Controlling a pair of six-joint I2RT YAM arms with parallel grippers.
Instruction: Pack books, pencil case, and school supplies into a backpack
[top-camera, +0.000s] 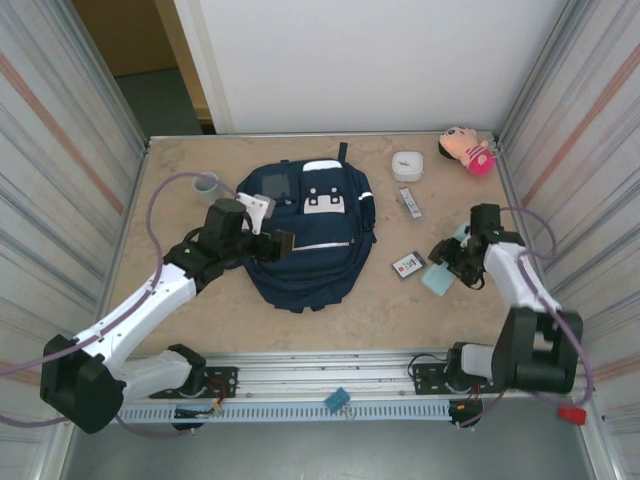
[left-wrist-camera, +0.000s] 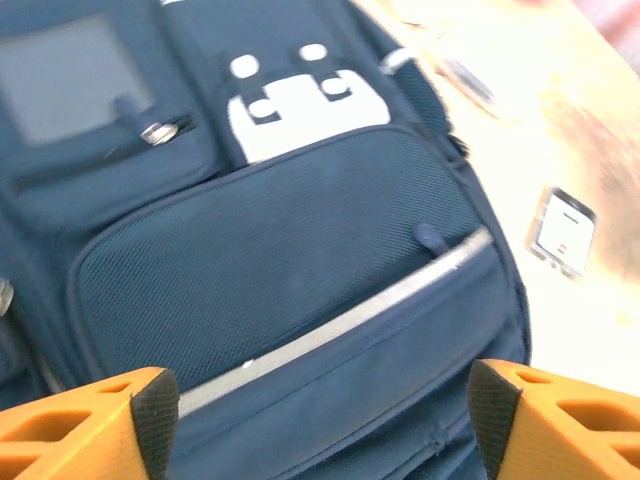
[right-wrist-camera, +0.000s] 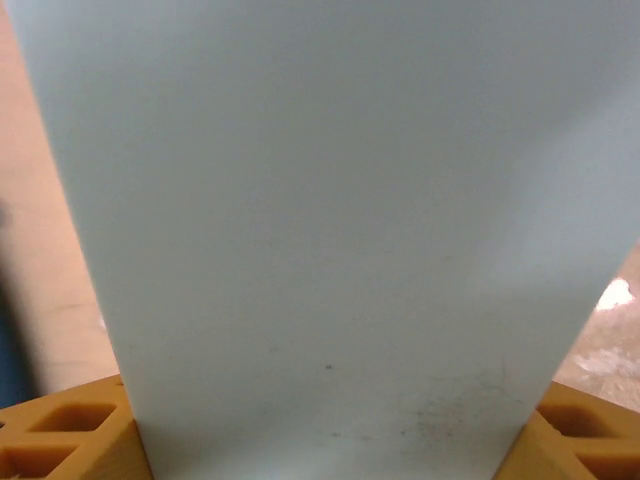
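Note:
The navy backpack (top-camera: 300, 245) lies flat in the middle of the table, white patches and a thin zip line on its front (left-wrist-camera: 280, 250). My left gripper (top-camera: 275, 243) hovers open over its front pocket (left-wrist-camera: 325, 425), orange fingers wide apart with nothing between them. The pale teal pencil case (top-camera: 438, 278) is held up off the table at the right. My right gripper (top-camera: 450, 258) is shut on it, and the case (right-wrist-camera: 320, 230) spans from one finger to the other. A small white packet (top-camera: 407, 265) (left-wrist-camera: 562, 232) and a narrow grey bar (top-camera: 410, 202) lie between backpack and case. The books are out of view.
A white rounded box (top-camera: 407, 165) and a pink plush toy (top-camera: 467, 150) sit at the back right. A grey cup (top-camera: 207, 184) stands at the back left of the backpack. Metal walls close in both sides.

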